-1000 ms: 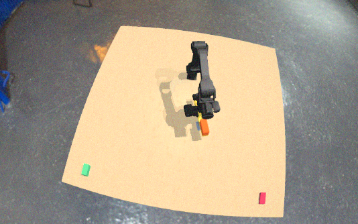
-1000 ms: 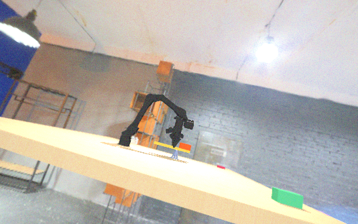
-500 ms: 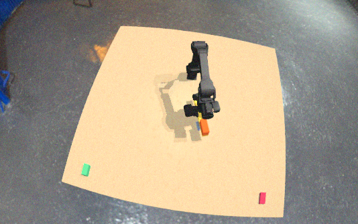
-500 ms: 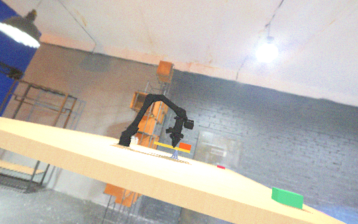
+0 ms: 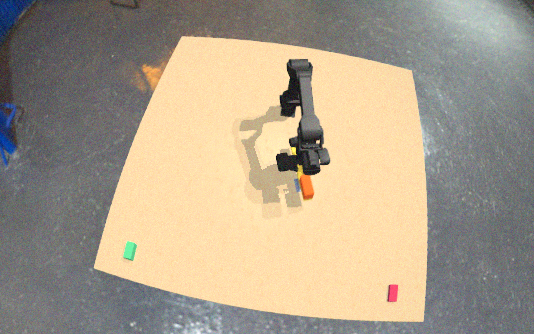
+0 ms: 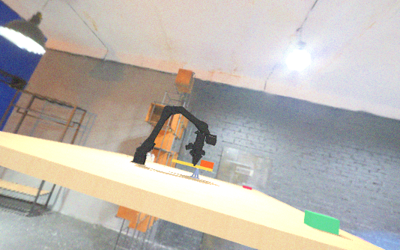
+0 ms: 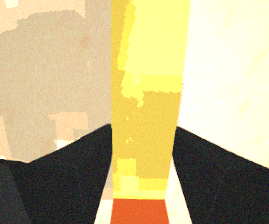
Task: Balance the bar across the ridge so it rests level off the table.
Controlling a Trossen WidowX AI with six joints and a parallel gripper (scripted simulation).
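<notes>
Resting between the claw's fingers

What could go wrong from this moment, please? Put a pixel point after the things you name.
The orange block (image 5: 307, 187) (image 6: 207, 165) (image 7: 139, 212) sits at one end of the yellow bar (image 6: 182, 162) (image 7: 152, 115), so that end may drop when the pincer (image 6: 195, 164) (image 7: 142, 132) opens. The blue ridge (image 5: 297, 185) (image 6: 195, 174) looks narrow, so a small off-centre release could tip the bar.

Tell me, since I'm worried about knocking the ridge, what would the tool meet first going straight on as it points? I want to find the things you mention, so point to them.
Probably the blue ridge (image 5: 297, 185) (image 6: 195, 174), under the yellow bar (image 6: 182, 162) (image 7: 147, 115) it grips, though exact alignment in depth is unclear.
</notes>
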